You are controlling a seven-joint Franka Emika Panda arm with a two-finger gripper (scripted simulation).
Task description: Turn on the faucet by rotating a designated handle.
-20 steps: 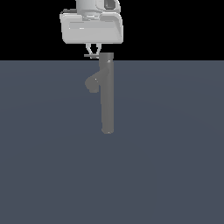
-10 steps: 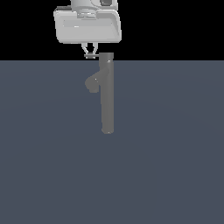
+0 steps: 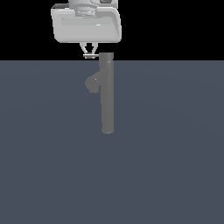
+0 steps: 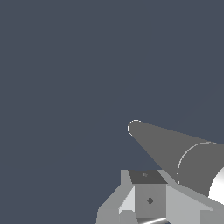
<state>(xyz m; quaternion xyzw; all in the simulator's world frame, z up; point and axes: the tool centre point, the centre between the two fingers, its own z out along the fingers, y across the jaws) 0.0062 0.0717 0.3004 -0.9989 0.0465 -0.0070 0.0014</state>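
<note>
**Faucet, handle and pincer: state at the approach**

Near the middle of the exterior view, on a plain dark blue-grey surface (image 3: 175, 166):

- **Faucet** (image 3: 106, 94). Tall matte grey column, upright, foot resting on the surface. A short stubby spout (image 3: 92, 83) branches off toward the exterior view's left, about a third of the way down. In the wrist view the column shows as a long tapering grey shaft seen from above.
- **Handle**. A thin rod is expected at the top cap. No such rod can be made out with certainty in either view; the small pale fitting just beside the cap, under the arm's body, may be the fingertips rather than the rod.
- **Pincer** (image 3: 89, 51). Boxy light-grey body hanging above the faucet and offset toward the exterior view's left. Its short fingers converge to a near point at cap height, just beside the column's top edge. They look drawn close together with nothing visibly held; contact with the faucet cannot be confirmed.

**Step in hand (judgement):** positioning beside the top cap, ahead of pushing the handle round. The turn itself does not appear begun.

**Notes for doing it well:**
- Settle the fingertips level with the rod, not above the cap.
- Press against the rod's outer end, where leverage is greatest.
- Sweep in an arc about the column's axis; a straight push will likely slip off.
- Keep the body clear of the spout side.
</note>
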